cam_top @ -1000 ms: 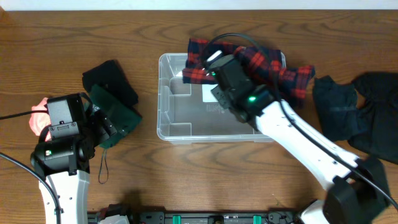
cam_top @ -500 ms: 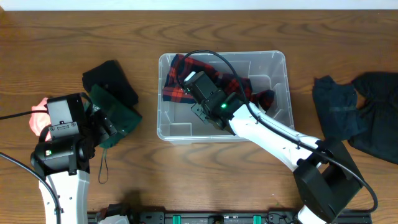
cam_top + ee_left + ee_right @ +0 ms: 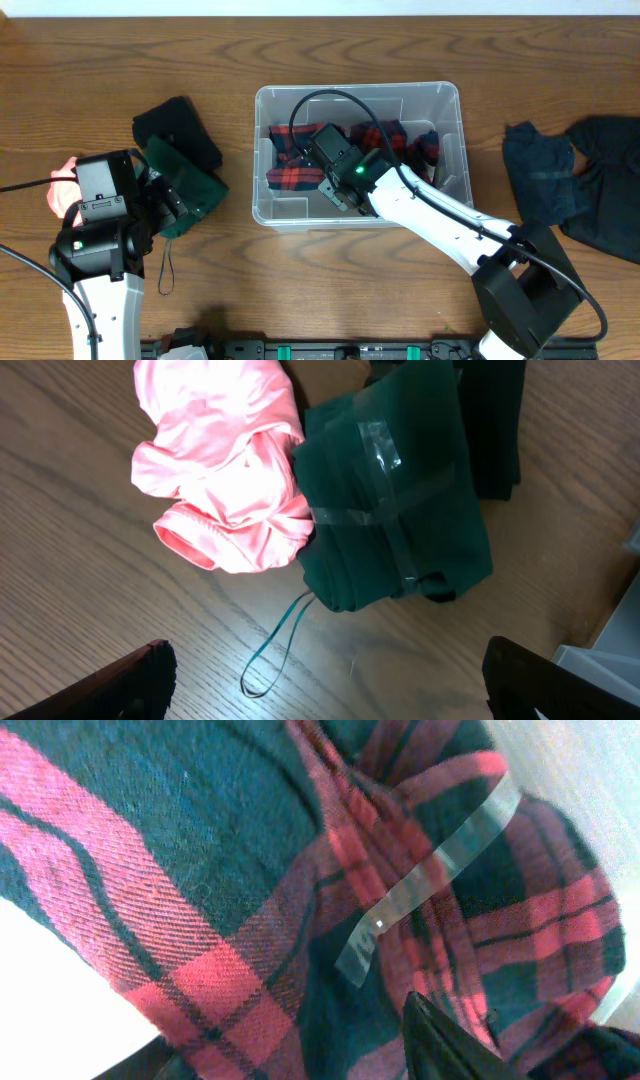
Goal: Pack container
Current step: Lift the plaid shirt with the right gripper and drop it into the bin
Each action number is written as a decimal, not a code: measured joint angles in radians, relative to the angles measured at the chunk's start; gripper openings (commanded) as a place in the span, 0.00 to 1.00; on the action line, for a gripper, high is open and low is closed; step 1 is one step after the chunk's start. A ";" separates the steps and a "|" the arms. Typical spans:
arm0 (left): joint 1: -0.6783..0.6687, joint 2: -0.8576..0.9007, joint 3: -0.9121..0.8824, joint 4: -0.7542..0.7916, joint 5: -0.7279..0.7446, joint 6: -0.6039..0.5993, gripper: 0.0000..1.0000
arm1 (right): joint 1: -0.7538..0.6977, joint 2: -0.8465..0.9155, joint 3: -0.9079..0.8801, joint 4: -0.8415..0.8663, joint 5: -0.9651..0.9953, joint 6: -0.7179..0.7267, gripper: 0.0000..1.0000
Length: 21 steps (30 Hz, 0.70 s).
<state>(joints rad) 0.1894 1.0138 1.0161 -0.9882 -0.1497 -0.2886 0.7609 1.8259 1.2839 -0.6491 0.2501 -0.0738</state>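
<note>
The container (image 3: 262, 100), a clear plastic bin, stands at the table's middle. A red and black plaid cloth (image 3: 290, 178) lies inside it, spread from the left wall toward the right. My right gripper (image 3: 290, 1060) is down in the bin right over this plaid cloth (image 3: 230, 870). Its fingers stand apart, open, with the cloth and a strip of clear tape (image 3: 430, 880) below them. My left gripper (image 3: 325, 680) hangs open over bare table, left of the bin, above a teal cord loop (image 3: 275, 660).
Left of the bin lie a taped dark green folded cloth (image 3: 390, 500), a pink garment (image 3: 225, 470) and a black cloth (image 3: 178, 125). Dark garments (image 3: 575, 185) are piled at the table's right side.
The right arm brought the plaid cloth from the bin's back rim down into the bin, and its jaws have parted. The left arm has not moved.
</note>
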 measured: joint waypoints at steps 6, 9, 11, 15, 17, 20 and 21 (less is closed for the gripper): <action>0.000 0.000 0.000 0.000 0.000 0.000 0.98 | 0.000 -0.025 0.000 0.092 0.049 -0.004 0.79; 0.000 0.000 0.000 0.000 0.000 0.000 0.98 | 0.000 -0.079 0.000 0.159 0.059 -0.016 0.76; 0.000 0.000 0.000 0.000 0.000 0.000 0.98 | 0.000 -0.126 0.002 0.207 0.053 -0.022 0.69; 0.000 0.000 0.000 0.000 0.000 0.000 0.98 | 0.000 -0.172 0.021 0.243 -0.007 -0.016 0.54; 0.000 0.000 0.000 0.000 0.000 0.000 0.98 | 0.000 -0.161 0.025 0.241 -0.046 0.004 0.45; 0.000 0.000 0.000 0.000 0.000 0.000 0.98 | 0.002 -0.096 0.025 0.234 -0.105 0.040 0.25; 0.000 0.000 0.000 0.000 0.000 0.000 0.98 | 0.003 -0.064 0.026 0.231 -0.126 0.054 0.22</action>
<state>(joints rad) 0.1894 1.0138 1.0161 -0.9882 -0.1501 -0.2886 0.7639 1.7622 1.3094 -0.4183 0.1242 -0.0200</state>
